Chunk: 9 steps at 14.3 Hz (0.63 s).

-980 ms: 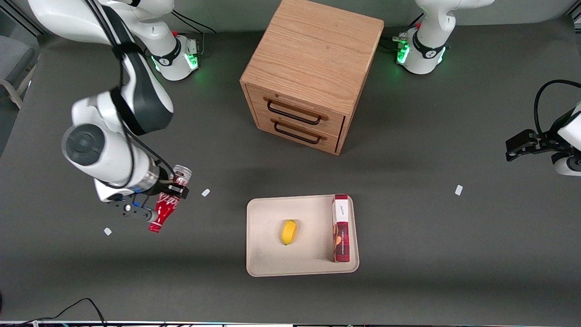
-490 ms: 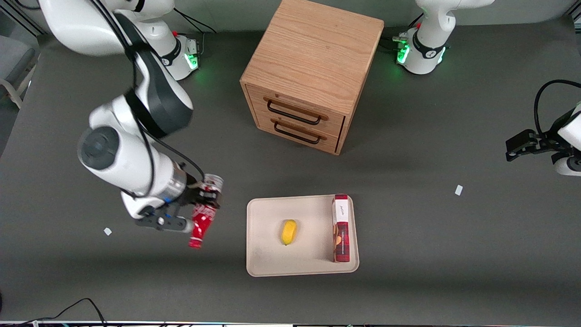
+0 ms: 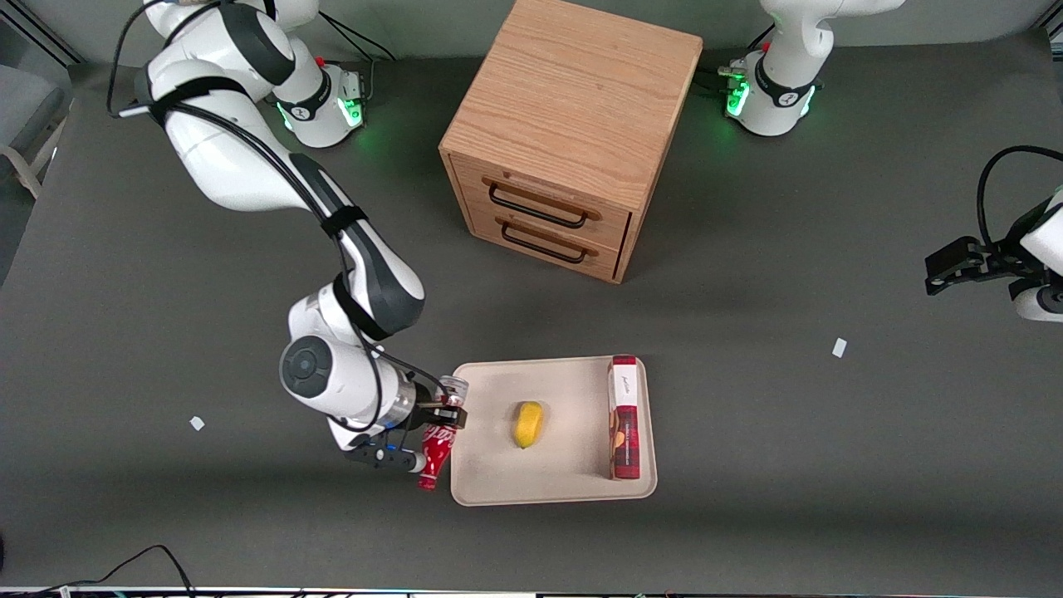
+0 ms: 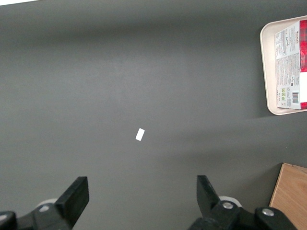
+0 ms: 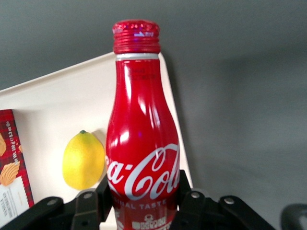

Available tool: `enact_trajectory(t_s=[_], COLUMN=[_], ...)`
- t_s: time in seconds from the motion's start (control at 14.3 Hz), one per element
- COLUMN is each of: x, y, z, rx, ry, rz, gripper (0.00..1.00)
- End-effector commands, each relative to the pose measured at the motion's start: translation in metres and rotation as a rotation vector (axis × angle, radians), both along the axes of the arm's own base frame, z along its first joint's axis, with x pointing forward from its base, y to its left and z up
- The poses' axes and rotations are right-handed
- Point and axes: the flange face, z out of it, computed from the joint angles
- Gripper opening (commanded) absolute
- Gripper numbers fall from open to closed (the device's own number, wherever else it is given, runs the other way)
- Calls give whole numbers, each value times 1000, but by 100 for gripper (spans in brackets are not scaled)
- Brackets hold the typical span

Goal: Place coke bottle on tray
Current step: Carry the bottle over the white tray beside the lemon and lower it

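My right gripper [image 3: 443,419] is shut on the coke bottle [image 3: 436,447], a small red bottle with white script, and holds it tilted in the air over the tray's edge nearest the working arm. Its silver base points up and away from the front camera, its red neck toward that camera. The beige tray [image 3: 498,482] lies in front of the drawer cabinet, nearer the front camera. In the right wrist view the bottle [image 5: 141,143] fills the space between the fingers [image 5: 188,201], with the tray [image 5: 53,110] under it.
A yellow lemon [image 3: 528,423] lies in the middle of the tray and a tall red snack box [image 3: 624,417] lies along its edge toward the parked arm. A wooden two-drawer cabinet [image 3: 573,133] stands farther back. Small white scraps [image 3: 197,423] lie on the dark table.
My right gripper has carried the coke bottle sideways from the working arm's end of the table to the tray's near edge, and the arm has stretched out.
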Motion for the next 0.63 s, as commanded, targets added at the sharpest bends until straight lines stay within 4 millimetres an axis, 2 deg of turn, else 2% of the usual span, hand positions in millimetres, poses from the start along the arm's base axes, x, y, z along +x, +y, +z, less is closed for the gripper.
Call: enact_trajectory(t_s=[0.0,0.28,0.49,0.56], x=[3,-1,-2,-1], y=[17,23,22,22], z=[-8,-50,-63,-63], rx=[35,39,42,40], ry=[-13,-18,-13,-14], rz=[-35,-36,-44,-43], gripper=[0,0,0,78])
